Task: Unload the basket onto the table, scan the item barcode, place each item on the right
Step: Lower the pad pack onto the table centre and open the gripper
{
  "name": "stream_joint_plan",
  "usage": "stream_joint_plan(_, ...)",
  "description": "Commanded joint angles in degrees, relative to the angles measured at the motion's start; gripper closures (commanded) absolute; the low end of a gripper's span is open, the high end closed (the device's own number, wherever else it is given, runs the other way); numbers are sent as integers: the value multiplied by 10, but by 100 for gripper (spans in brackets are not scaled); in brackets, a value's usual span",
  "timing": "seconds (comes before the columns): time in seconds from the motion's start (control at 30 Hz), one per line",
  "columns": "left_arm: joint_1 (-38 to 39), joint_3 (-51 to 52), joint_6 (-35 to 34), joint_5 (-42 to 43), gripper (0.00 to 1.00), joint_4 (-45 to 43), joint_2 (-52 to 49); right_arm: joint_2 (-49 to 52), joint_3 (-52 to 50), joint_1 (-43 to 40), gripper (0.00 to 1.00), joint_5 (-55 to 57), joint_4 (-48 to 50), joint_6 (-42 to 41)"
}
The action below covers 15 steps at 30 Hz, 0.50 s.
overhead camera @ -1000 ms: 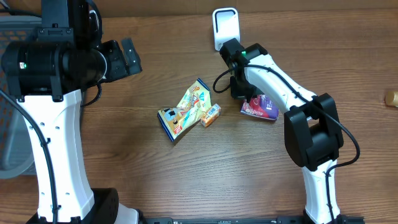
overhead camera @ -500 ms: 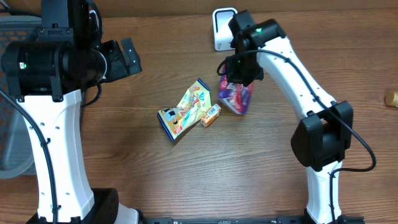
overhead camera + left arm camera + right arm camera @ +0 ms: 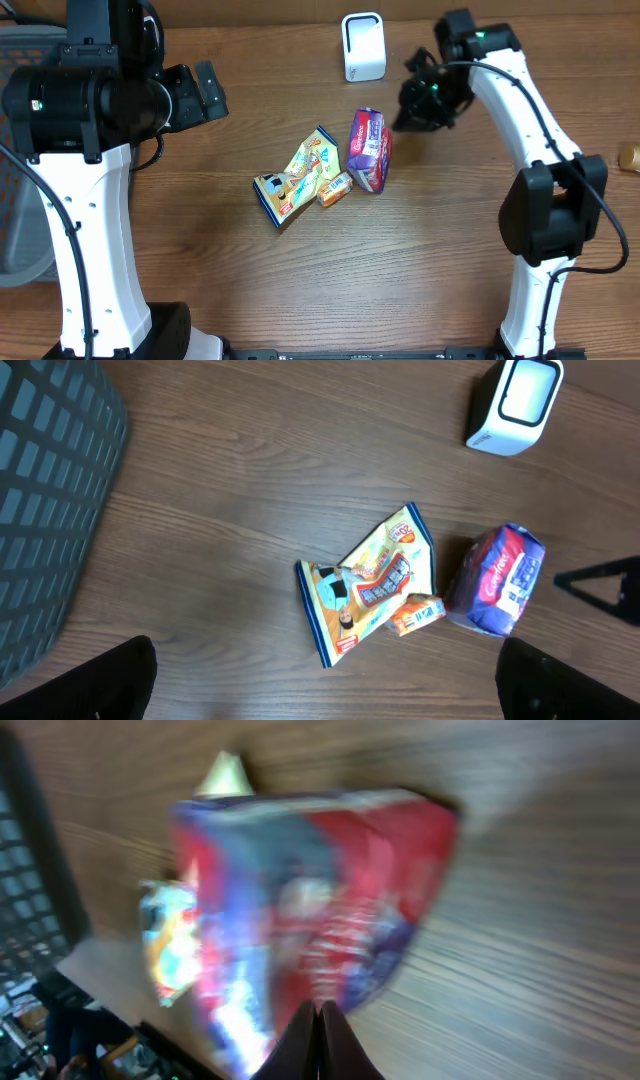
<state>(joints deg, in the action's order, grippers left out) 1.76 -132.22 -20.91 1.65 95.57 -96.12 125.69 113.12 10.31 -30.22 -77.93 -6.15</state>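
A purple and red bag of Carefree liners stands near the table's middle. It fills the right wrist view [image 3: 320, 890], blurred. My right gripper [image 3: 400, 121] [image 3: 318, 1020] is shut, its tip just right of the bag; I cannot tell if they touch. The white scanner [image 3: 362, 45] [image 3: 514, 404] stands at the back, beyond the bag. A yellow and blue packet [image 3: 295, 175] [image 3: 365, 582] and a small orange packet [image 3: 337, 187] [image 3: 415, 615] lie left of the bag. My left gripper [image 3: 205, 90] [image 3: 330, 690] hangs open high over the table's left, holding nothing.
A grey mesh basket [image 3: 20, 150] [image 3: 40, 510] sits at the left edge. A small tan thing [image 3: 629, 157] lies at the far right edge. Bare wood shows along the front of the table.
The right arm carried the purple bag left from beside the scanner's front, then swung back right; the bag now stands against the orange packet. The left arm has not moved.
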Motion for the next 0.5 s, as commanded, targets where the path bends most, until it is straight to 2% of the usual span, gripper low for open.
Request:
stream_joint_plan(0.0,-2,2,-5,-2,0,-2,8,-16,-76,-23,96,84,24,-16)
stream_joint_plan(0.07,-2,2,-5,-2,0,-2,8,-16,-105,-35,96,103,33,-28)
stream_joint_plan(0.2,-2,2,-5,-2,0,-2,8,-21,-92,-51,96,103,11,-28)
stream_joint_plan(0.47,-2,2,-5,-2,0,-2,8,-42,68,-54,96,121,-101,-26)
